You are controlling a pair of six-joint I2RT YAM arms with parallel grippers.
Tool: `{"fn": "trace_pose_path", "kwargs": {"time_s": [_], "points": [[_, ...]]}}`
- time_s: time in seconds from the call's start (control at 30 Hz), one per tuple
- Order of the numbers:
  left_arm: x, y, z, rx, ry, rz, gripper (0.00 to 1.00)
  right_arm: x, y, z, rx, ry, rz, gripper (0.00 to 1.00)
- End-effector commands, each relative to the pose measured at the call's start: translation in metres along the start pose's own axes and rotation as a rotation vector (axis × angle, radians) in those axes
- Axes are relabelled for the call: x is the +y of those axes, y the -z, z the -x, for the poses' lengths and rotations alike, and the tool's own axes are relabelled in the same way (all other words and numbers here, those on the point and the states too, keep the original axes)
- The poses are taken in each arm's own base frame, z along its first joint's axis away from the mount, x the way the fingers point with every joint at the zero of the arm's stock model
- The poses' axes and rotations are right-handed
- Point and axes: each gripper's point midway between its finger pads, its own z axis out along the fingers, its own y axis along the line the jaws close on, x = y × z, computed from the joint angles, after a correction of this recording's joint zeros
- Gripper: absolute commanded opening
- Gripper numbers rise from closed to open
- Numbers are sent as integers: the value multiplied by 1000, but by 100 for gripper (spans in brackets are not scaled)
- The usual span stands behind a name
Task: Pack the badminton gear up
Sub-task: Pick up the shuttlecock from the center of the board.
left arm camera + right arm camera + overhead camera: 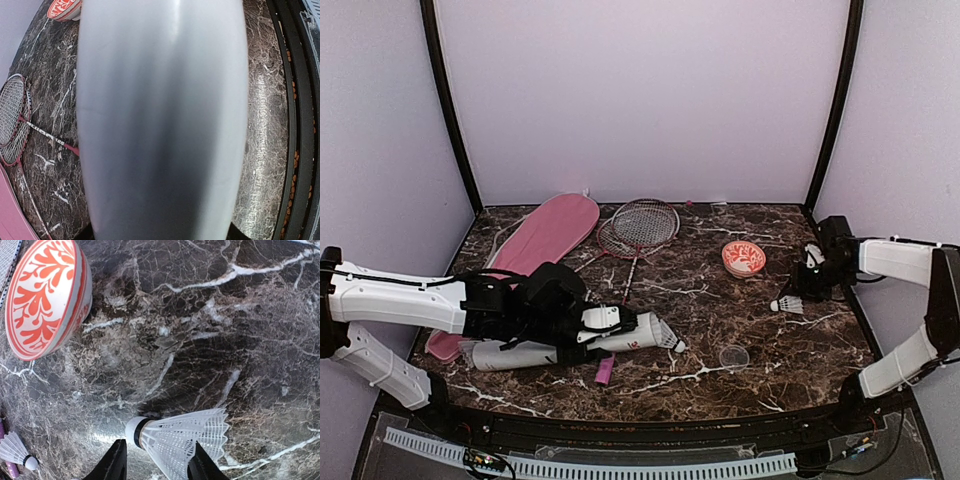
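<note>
Left pincer point(582, 326): gripping the tube point(632, 332) at the near left of the surface point(720, 310); the tube is filling the left wrist view and hiding the fingers.
Tube axis: running left to right, with the open mouth facing right, toward the right arm.
Tube mouth: a loose shuttlecock point(672, 344) is lying right at it; it cannot be told whether any part is sitting inside.
Target shuttlecock point(180, 437): lying on its side at the right of the surface, nearer than the bowl point(743, 258) and well apart from the tube mouth.
Target axis: running roughly left to right, with the cork pointing left toward the tube and the feather skirt pointing right.
Right pincer point(157, 445): standing narrow, with one finger beside the cork and the other overlapping the skirt; it cannot be told whether the pads are pressing yet.
Grip line: the shuttlecock's long axis is lying nearly along the line between the fingers, not across it.
Nearer arm: the right arm is reaching this shuttlecock.
Judgement: the cork is already pointing at the tube mouth, so the carry is probably calling for little turning.
</note>
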Motion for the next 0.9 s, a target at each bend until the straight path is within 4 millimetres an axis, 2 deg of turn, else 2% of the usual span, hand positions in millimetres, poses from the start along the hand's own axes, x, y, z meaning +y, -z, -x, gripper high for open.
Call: {"fn": "trace_pose_path", "kwargs": {"time_s": [0.0, 0.17, 0.43, 0.7, 0.87], "points": [[0, 4, 16, -45, 6, -3, 56, 0, 0, -7, -4, -35, 22, 36], [-2, 3, 15, -41, 1, -5, 56, 0, -2, -13, -11, -67, 38, 27], [-3, 4, 16, -43, -4, -5, 56, 2, 11, -12, -60, -77, 43, 18], [-6, 4, 16, -39, -11, -8, 56, 15, 18, -7, -99, -72, 119, 4], [-6, 4, 16, -38, -13, -6, 56, 18, 14, -8, -93, -69, 143, 4]]}}
